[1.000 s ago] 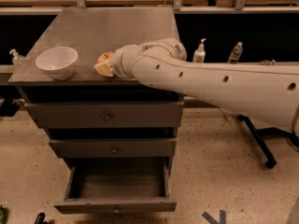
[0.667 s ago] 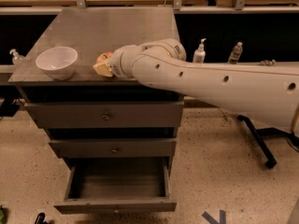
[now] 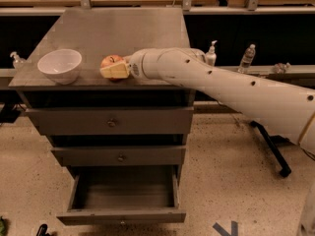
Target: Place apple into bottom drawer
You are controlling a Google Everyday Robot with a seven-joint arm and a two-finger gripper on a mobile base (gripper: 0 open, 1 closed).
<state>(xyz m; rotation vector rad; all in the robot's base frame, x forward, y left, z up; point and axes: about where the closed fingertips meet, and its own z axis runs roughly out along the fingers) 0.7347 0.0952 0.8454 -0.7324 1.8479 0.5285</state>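
Not much has moved in the last second, tbh. The gripper (image 3: pixel 115 71) has shifted and turned a little, still just right of the bowl (image 3: pixel 60 66) at the same front edge of the top. Another difference I can spot is that the red top of the apple (image 3: pixel 112 61) now peeks out above the gripper's yellowish tip, where before it was basically all covered. So my guess is we're still at the grab stage: the apple hasn't left the surface and sits just right of the bowl, apart from it. The bottom drawer (image 3: pixel 122 216) is already pulled open, straight down and a little right of the bowl, so once the apple is held it's just lift, swing out and lower.

Hard to make out:
- Whether the gripper has actually clamped onto the apple or is only sitting around it. I can't tell, since its front covers the lower half of the fruit.
- The far side of the apple, hidden behind the wrist.
- The arm (image 3: pixel 221 82) runs off the right edge, well away from the bowl, so the base isn't visible.
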